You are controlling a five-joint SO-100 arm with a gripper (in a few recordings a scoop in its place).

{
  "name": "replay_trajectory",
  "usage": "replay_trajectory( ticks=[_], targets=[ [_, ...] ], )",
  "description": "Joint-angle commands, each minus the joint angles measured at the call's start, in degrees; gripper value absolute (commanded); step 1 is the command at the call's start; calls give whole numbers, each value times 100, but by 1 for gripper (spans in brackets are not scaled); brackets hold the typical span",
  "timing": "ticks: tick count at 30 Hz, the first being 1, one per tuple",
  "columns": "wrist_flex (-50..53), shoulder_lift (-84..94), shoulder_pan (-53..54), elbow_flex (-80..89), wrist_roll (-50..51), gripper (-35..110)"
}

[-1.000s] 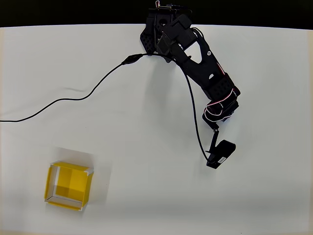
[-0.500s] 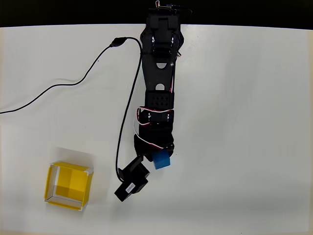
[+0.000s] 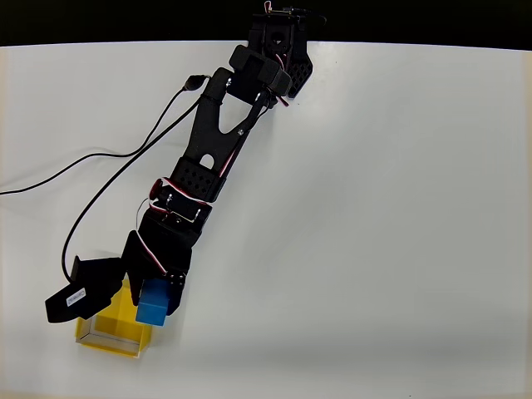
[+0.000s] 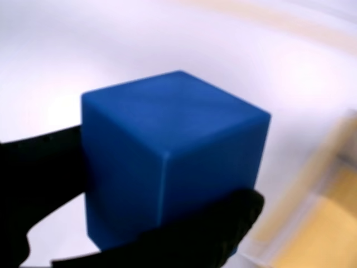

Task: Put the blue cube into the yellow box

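Note:
The blue cube (image 3: 154, 304) hangs above the right wall of the yellow box (image 3: 113, 334), held by my black gripper (image 3: 152, 296), which is shut on it. The arm covers most of the box's upper half. In the wrist view the blue cube (image 4: 167, 151) looms large and close, with a black finger (image 4: 195, 234) pressed on its lower side and another at its left. The yellow box (image 4: 323, 223) shows blurred at the lower right there.
A black cable (image 3: 100, 166) runs from the camera by the gripper up beside the arm, then across the white table (image 3: 374, 249) to the left edge. A black camera module (image 3: 81, 291) sticks out left of the gripper, over the box's upper left corner.
The arm has swung left across the table with the cube in its grip, from the middle to above the yellow box. A second ago it reached to the right side.

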Motion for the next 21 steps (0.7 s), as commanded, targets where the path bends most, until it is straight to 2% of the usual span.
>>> replay_trajectory(
  ticks=[1,6,21],
  targets=[
    [-431,114,369,-1134,334,14],
    [-422,-615,642,-1995,888,14],
    [-712,-2391,853,-3823,1239,14]
  ],
)
